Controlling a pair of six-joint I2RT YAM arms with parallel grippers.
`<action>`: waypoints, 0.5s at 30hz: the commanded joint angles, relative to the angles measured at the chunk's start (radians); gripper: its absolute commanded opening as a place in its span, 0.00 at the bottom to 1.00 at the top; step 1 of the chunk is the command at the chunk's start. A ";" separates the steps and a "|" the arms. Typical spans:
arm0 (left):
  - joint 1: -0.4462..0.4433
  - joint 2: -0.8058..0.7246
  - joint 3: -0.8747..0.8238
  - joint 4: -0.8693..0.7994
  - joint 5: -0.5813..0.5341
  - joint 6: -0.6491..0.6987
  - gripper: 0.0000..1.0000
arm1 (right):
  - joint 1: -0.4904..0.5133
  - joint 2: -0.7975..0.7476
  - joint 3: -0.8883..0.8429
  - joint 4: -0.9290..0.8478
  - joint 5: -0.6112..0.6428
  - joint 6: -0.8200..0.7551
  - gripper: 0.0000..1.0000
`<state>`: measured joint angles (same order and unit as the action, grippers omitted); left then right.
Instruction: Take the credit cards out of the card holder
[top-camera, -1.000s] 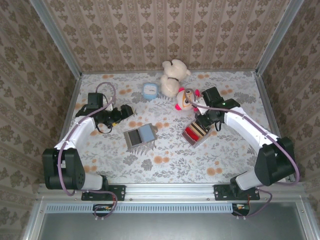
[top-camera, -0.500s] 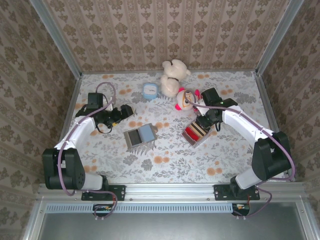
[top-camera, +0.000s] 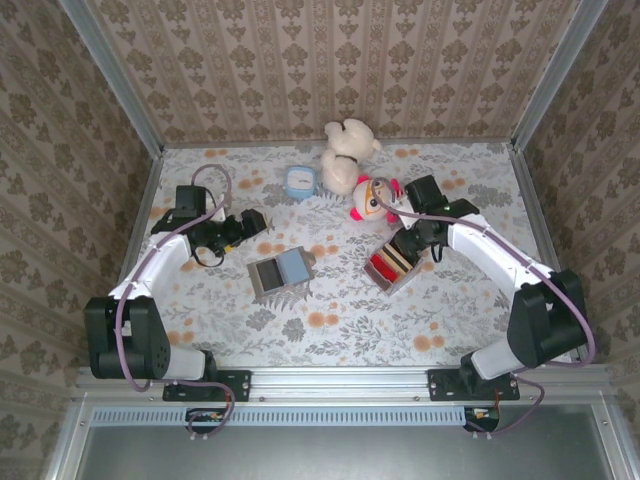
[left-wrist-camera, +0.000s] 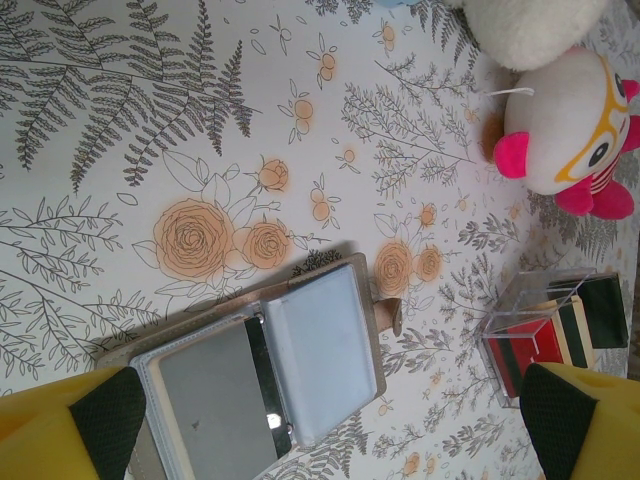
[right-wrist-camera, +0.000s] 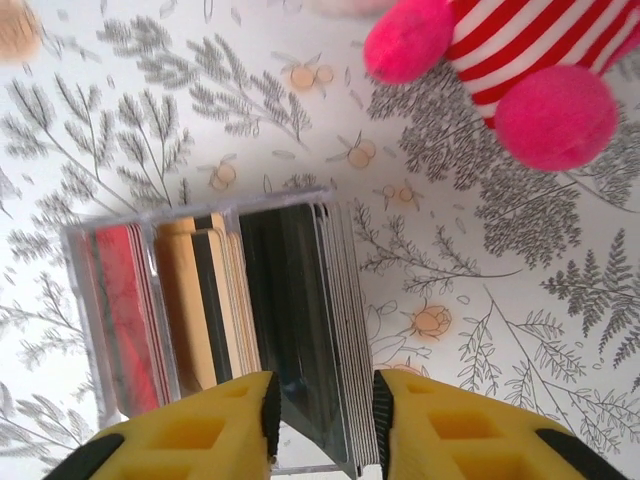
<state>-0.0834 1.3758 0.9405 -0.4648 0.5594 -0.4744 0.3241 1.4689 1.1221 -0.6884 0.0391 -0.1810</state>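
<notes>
The card holder (top-camera: 279, 272) lies open near the table's middle, also seen as the card holder (left-wrist-camera: 200, 400) in the left wrist view. Its right pocket holds a light blue credit card (left-wrist-camera: 325, 350), and its left panel looks grey. My left gripper (top-camera: 252, 222) hovers just left of and behind it, wide open and holding nothing; the left gripper (left-wrist-camera: 335, 430) has its fingers well above the table. My right gripper (top-camera: 408, 243) is over a clear tray (top-camera: 398, 285). The right gripper (right-wrist-camera: 322, 420) is parted, its jaws straddling a dark stack of cards (right-wrist-camera: 300, 300) that stands in the tray.
The clear tray (right-wrist-camera: 80, 330) also holds red and tan card stacks. A red-striped doll (top-camera: 372, 198) and a white plush bear (top-camera: 347, 150) sit just behind it. A small light blue box (top-camera: 300, 182) stands at the back. Walls enclose the table.
The right gripper's jaws have parted over the tray, and the arm has barely shifted. The left arm and the card holder have not moved.
</notes>
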 joint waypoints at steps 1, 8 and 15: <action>0.006 0.011 -0.005 -0.008 -0.008 0.004 1.00 | -0.002 -0.063 0.030 0.046 -0.044 0.085 0.38; -0.013 0.014 -0.045 0.027 -0.008 -0.034 1.00 | 0.075 -0.071 0.044 0.169 -0.021 0.262 0.47; -0.042 0.029 -0.091 0.035 -0.080 -0.119 0.89 | 0.098 0.063 0.037 0.392 -0.220 0.638 0.50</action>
<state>-0.1131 1.3930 0.8753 -0.4412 0.5171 -0.5392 0.4072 1.4582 1.1442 -0.4152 -0.0708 0.2565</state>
